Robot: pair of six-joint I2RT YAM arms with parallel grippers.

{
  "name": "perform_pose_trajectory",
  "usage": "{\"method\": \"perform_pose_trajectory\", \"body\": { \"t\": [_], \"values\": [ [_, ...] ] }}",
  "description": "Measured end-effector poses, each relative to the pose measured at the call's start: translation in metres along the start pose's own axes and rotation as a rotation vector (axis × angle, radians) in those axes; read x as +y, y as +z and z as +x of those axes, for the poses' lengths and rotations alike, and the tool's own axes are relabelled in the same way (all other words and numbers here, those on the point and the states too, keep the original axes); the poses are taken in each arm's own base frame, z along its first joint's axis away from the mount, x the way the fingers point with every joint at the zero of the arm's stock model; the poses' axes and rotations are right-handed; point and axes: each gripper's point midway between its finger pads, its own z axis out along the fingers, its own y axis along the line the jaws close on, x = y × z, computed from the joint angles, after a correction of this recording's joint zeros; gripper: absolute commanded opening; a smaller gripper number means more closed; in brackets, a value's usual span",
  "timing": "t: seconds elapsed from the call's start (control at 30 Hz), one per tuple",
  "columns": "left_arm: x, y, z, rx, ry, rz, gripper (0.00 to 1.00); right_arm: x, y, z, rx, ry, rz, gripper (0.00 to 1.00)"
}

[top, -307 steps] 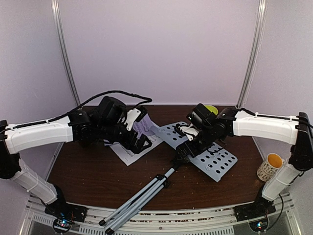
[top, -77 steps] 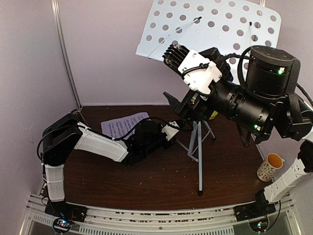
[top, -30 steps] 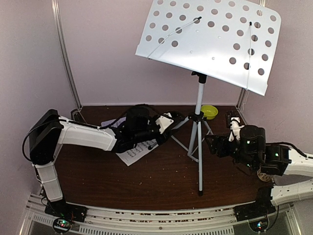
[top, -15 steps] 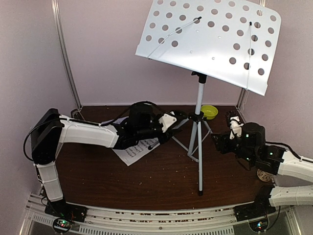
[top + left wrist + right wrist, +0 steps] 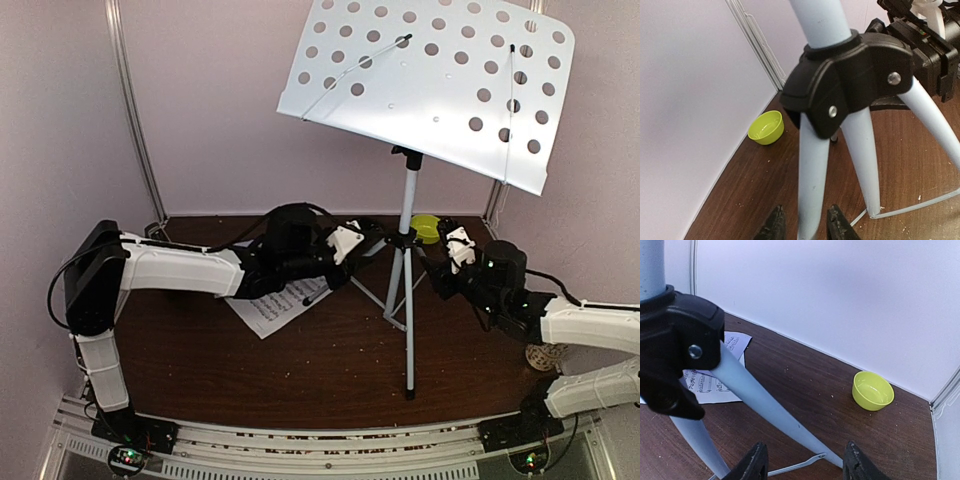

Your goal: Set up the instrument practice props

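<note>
The white perforated music stand stands upright on its silver-black tripod at the middle of the table. My left gripper reaches in from the left, just below the black tripod hub. Its jaws are open, with one pale leg between the fingertips and a small gap on the left side. My right gripper comes from the right, half open, another leg running across in front of it. A white music sheet lies flat under the left arm.
A small green bowl sits by the back wall behind the tripod, also visible as the bowl ahead of the right gripper. A patterned cup stands at the right edge, mostly hidden by the right arm. Crumbs dot the brown tabletop.
The stand, earlier flat on the table, now stands upright. Over the last second my right gripper moved left toward the tripod and my left gripper edged up to the leg, both sets of jaws narrowing.
</note>
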Motion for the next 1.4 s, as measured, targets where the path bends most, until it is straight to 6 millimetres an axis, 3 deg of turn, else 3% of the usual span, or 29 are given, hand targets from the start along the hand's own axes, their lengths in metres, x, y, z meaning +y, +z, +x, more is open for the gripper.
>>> {"method": "perform_pose_trajectory", "body": {
  "t": [0.2,0.3,0.63,0.9,1.17,1.4],
  "values": [
    [0.002,0.003,-0.004,-0.002,-0.027,0.000,0.22,0.008,0.013,0.001,-0.007,-0.054,-0.061,0.53],
    [0.002,0.004,-0.004,0.002,-0.033,0.001,0.19,0.014,0.011,-0.003,-0.019,-0.040,-0.099,0.55],
    [0.001,0.004,-0.003,0.010,-0.042,-0.001,0.16,0.009,-0.032,-0.033,-0.032,0.213,-0.148,0.63],
    [0.002,0.006,-0.002,0.016,-0.043,-0.013,0.15,0.045,-0.047,-0.024,0.050,0.387,-0.271,0.68],
    [0.004,0.009,-0.003,0.025,-0.040,-0.029,0.11,0.076,-0.036,-0.017,0.143,0.388,-0.289,0.61],
    [0.004,0.009,-0.003,0.036,-0.038,-0.044,0.00,0.083,-0.030,-0.014,0.174,0.381,-0.230,0.36]
  ]
}}
